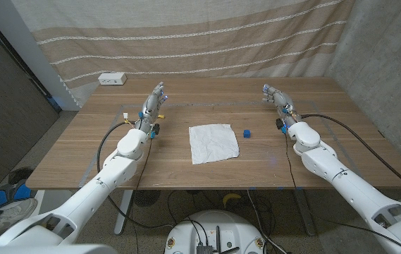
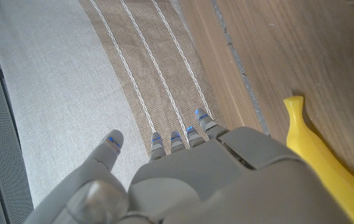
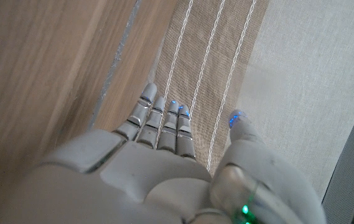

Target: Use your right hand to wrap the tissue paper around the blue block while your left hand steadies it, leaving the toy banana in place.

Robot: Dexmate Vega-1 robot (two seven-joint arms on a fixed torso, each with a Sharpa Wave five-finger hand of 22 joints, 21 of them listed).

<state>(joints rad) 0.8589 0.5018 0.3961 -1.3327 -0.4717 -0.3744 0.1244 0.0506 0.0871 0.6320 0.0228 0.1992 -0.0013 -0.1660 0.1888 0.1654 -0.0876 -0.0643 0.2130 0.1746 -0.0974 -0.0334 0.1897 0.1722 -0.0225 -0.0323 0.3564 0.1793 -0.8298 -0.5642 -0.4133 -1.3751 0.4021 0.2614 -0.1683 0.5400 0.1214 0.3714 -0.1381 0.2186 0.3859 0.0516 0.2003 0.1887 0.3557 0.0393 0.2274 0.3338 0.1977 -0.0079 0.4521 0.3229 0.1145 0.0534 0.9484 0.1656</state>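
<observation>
A crumpled white tissue paper (image 1: 213, 142) lies spread on the middle of the wooden table (image 1: 207, 176). A small blue block (image 1: 247, 132) sits on the bare wood just off the tissue's right edge. My left hand (image 1: 154, 101) is raised at the far left of the table, fingers straight and apart, holding nothing. In the left wrist view the same hand (image 2: 183, 180) has a yellow toy banana (image 2: 326, 168) on the wood close beside it. My right hand (image 1: 276, 97) is up at the far right, well behind the block, fingers (image 3: 164, 124) extended and empty.
A white power strip (image 1: 113, 79) lies at the table's back left corner. A striped beige curtain (image 1: 186, 35) hangs behind the table. Black cables (image 1: 341, 120) run along both arms. Shoes (image 1: 3, 204) sit on the floor at the left.
</observation>
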